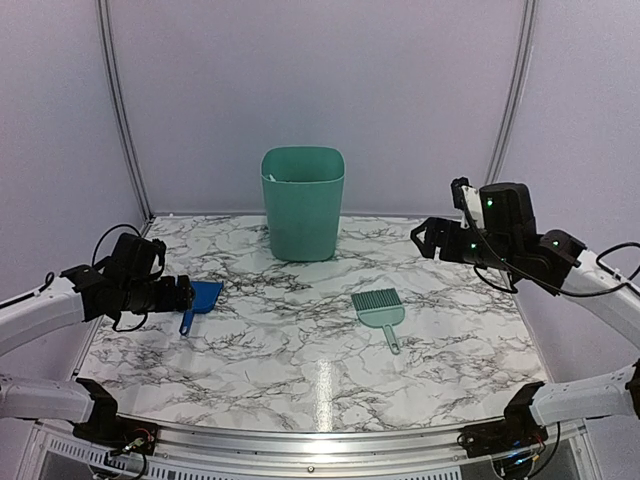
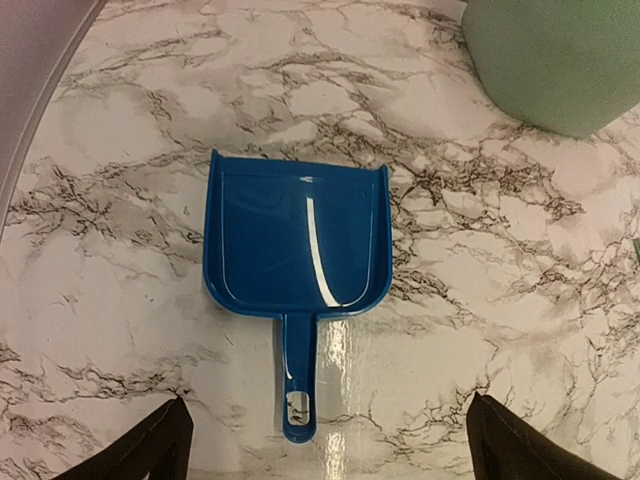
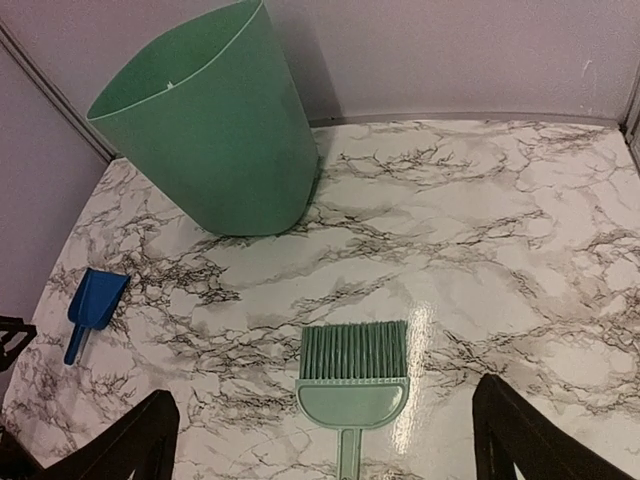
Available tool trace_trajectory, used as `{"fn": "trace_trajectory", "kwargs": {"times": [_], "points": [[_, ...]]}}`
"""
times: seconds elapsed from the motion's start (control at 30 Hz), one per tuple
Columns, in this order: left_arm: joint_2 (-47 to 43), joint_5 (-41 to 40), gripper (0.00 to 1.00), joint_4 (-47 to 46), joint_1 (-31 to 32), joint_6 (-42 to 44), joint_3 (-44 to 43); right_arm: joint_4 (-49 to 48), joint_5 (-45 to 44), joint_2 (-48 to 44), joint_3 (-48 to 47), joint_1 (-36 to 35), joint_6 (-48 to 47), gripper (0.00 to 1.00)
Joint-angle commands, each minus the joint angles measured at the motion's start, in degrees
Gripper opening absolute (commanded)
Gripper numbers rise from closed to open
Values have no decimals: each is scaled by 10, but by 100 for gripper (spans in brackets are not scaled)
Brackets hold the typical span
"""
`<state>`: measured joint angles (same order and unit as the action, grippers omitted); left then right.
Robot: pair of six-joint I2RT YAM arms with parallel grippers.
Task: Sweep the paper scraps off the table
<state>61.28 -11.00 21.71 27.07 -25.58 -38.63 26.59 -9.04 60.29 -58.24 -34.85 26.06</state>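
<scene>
No paper scraps show on the marble table (image 1: 300, 375) in any view. A blue dustpan (image 1: 205, 297) lies flat at the left, empty, with its handle toward me (image 2: 297, 240). My left gripper (image 1: 188, 295) hovers over its handle, open and empty (image 2: 330, 462). A green hand brush (image 1: 380, 308) lies right of centre, bristles toward the back (image 3: 353, 375). My right gripper (image 1: 420, 238) is raised at the right, open and empty, well above the brush (image 3: 325, 455).
A tall green bin (image 1: 303, 203) stands at the back centre against the wall; it also shows in the left wrist view (image 2: 560, 55) and the right wrist view (image 3: 210, 130). Grey walls close the back and sides. A metal rail (image 1: 320, 440) runs along the near edge.
</scene>
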Motion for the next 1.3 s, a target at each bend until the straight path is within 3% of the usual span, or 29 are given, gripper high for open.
{"fn": "trace_trajectory", "kwargs": {"times": [0.0, 0.27, 1.27], "points": [[-33, -43, 99, 3, 0, 2, 11, -12, -18, 1, -19, 3, -9, 93], [-65, -63, 99, -10, 0, -1, 20, -25, -40, 2, -27, 3, -28, 95], [-50, -39, 99, -4, 0, 0, 13, -4, -18, 2, 0, 0, -8, 94]]}}
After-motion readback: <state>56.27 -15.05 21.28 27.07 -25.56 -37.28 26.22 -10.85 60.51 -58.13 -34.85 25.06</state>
